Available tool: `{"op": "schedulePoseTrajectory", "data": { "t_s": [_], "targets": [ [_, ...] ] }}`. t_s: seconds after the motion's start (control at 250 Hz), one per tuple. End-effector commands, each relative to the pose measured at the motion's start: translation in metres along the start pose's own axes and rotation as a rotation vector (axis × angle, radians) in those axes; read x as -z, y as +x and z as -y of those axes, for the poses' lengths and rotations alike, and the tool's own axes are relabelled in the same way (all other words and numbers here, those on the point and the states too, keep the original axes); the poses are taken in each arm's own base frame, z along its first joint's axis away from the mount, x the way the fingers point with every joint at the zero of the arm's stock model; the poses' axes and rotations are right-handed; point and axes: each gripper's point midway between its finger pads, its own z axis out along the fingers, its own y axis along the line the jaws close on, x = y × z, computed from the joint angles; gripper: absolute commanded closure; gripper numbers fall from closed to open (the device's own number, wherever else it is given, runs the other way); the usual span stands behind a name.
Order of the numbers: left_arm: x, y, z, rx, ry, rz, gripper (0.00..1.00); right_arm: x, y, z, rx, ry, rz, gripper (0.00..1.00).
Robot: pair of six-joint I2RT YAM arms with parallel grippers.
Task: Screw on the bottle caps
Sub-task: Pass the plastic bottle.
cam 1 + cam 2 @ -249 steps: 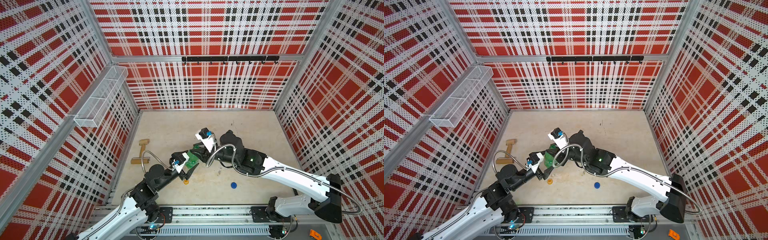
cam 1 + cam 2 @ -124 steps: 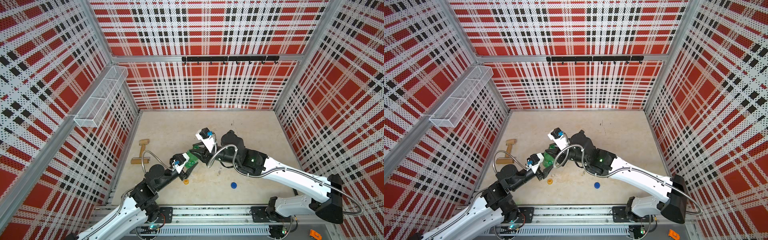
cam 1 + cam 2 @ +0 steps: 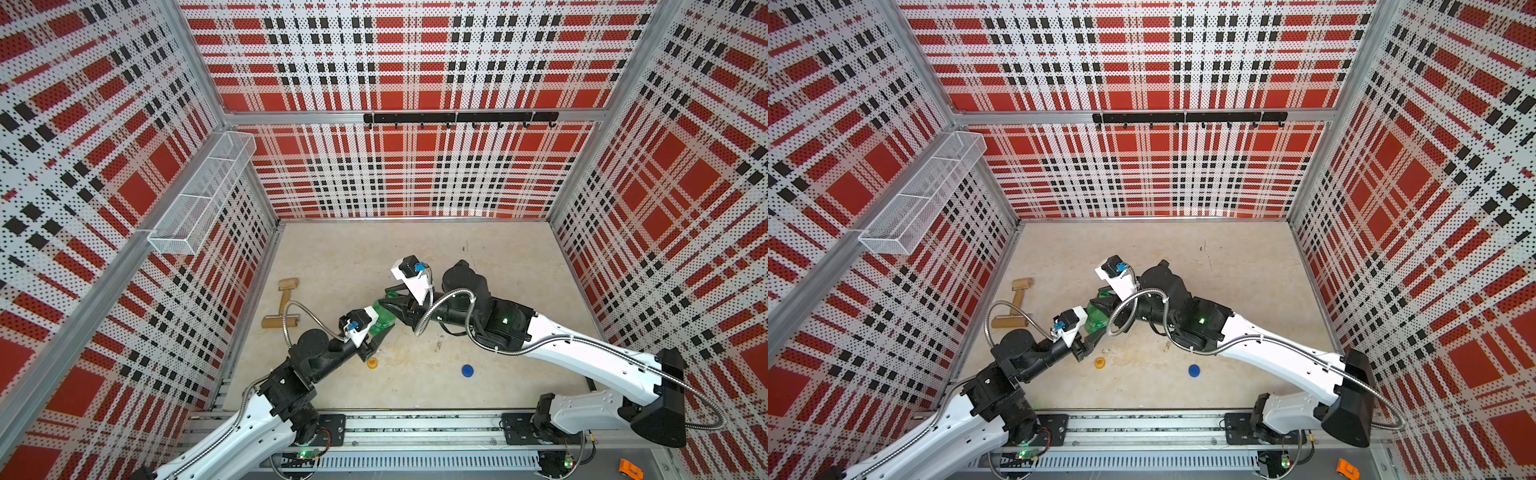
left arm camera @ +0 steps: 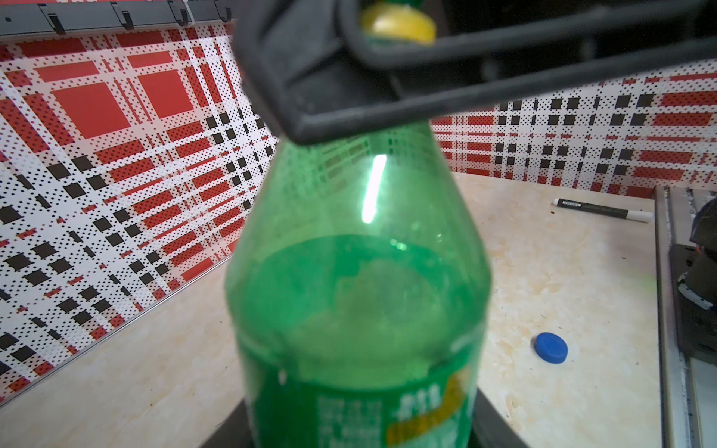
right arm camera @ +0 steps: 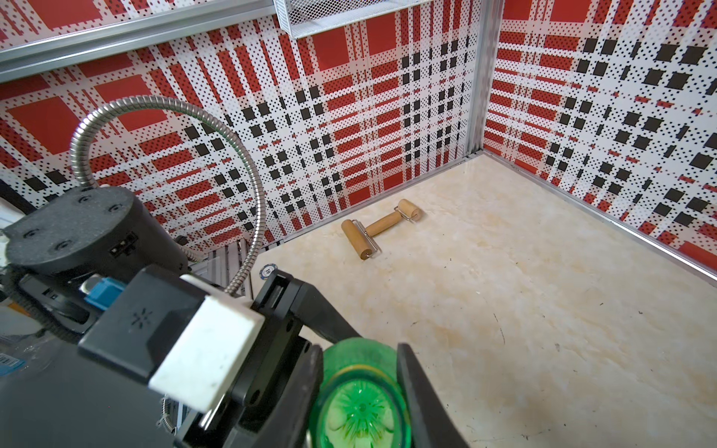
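In both top views I hold the green bottle [image 3: 381, 319] between two grips: my left pincer [image 3: 377, 337] on its body, my right pincer [image 3: 388, 306] nearer its neck. I judge the double hold lets one pincer leave for a cap without the bottle falling. The yellow-orange cap [image 3: 372, 363] lies on the floor [image 3: 353, 257] just beside the bottle, near my left pincer but untouched. The blue cap [image 3: 467, 370] lies well apart from the bottle.

From my left wrist, my fingers [image 4: 498, 426] sit against both flanks of the bottle [image 4: 357, 279], so I read that pincer as clamped. My right pincer hooks the neck below a yellow ring [image 4: 395, 25].

From my right wrist, my fingers [image 5: 423, 407] squeeze the bottle [image 5: 361, 403] from either side; its mouth looks uncapped.
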Motion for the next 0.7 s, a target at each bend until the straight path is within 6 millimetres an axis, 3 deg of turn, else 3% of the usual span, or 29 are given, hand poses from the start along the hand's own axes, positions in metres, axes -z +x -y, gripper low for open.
{"op": "schedulePoseTrajectory", "data": {
  "t_s": [0.0, 0.18, 0.284, 0.376, 0.5, 0.696],
  "targets": [
    [0.002, -0.003, 0.001, -0.008, 0.000, 0.017, 0.46, 0.000, -0.016, -0.014, -0.003, -0.059, 0.062, 0.80],
    [0.004, -0.006, -0.002, -0.014, -0.014, 0.034, 0.48, 0.001, -0.015, -0.014, -0.005, -0.063, 0.062, 0.53],
    [0.005, -0.006, -0.002, -0.014, -0.019, 0.039, 0.48, 0.004, -0.018, -0.013, -0.012, -0.051, 0.075, 0.28],
    [0.006, -0.007, -0.004, -0.015, -0.027, 0.043, 0.48, 0.009, -0.023, -0.010, -0.015, -0.030, 0.091, 0.13],
    [0.009, -0.011, -0.009, -0.009, -0.055, 0.060, 0.48, 0.022, -0.036, -0.001, -0.016, 0.037, 0.122, 0.00],
    [0.021, -0.025, -0.028, 0.022, -0.146, 0.135, 0.46, 0.065, -0.063, 0.027, -0.054, 0.171, 0.218, 0.00]
  ]
}}
